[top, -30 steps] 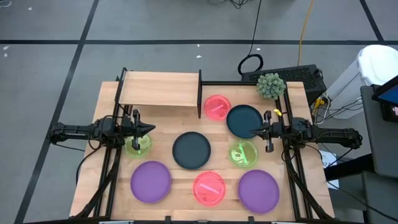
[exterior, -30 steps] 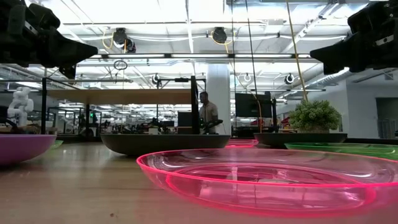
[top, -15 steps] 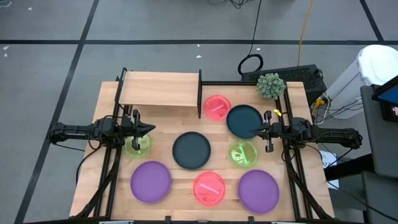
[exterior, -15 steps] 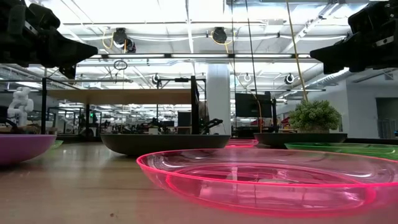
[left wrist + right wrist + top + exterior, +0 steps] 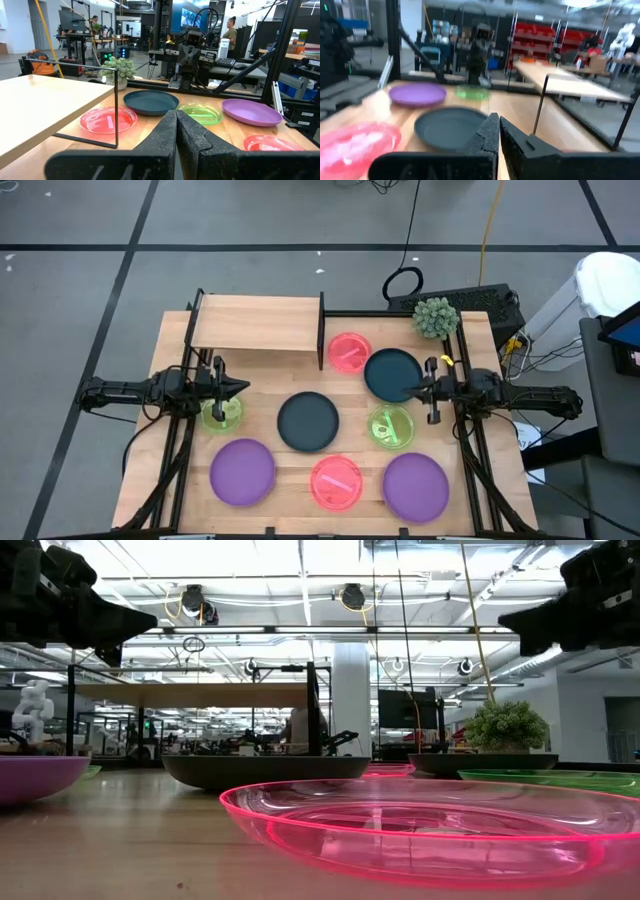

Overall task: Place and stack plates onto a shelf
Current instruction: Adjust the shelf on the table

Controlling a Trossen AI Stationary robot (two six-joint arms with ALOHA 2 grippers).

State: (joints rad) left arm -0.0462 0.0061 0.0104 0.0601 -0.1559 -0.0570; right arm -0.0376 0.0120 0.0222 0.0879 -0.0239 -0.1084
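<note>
Table (image 5: 270, 480): eight plates laid out singly, none stacked, none on the shelf (image 5: 255, 323).

Other things: a small potted plant (image 5: 436, 317) at the far right corner, just beyond the far dark plate (image 5: 392, 374). A dark keyboard-like unit (image 5: 495, 304) sits behind the plant, and a black cable loop (image 5: 403, 283) lies on the floor past the far edge. A person (image 5: 231, 33) shows in the room beyond the table in the left wrist view.

Shelf: light-wood board at the far left of the table, thin black upright panels at both ends, top bare. The right end panel (image 5: 321, 330) stands between the board and the far pink plate (image 5: 349, 351), which lies just beside it.

Plates:
- Far pink touches or slightly overlaps the far dark plate to its right; cannot tell which.
- Centre dark plate (image 5: 307, 421), alone mid-table.
- Right green (image 5: 391, 427), translucent, near the far dark plate.
- Left green (image 5: 222, 412), partly under the left arm.
- Near row, left to right: purple (image 5: 242, 471), pink (image 5: 336, 482), purple (image 5: 416, 486). Purple ones matte and larger; the pink is translucent.

Left gripper (image 5: 243, 388): fingers pressed together, holding nothing, above the left green plate.
Right gripper (image 5: 405, 392): fingers pressed together, holding nothing, over the near edge of the far dark plate.
</note>
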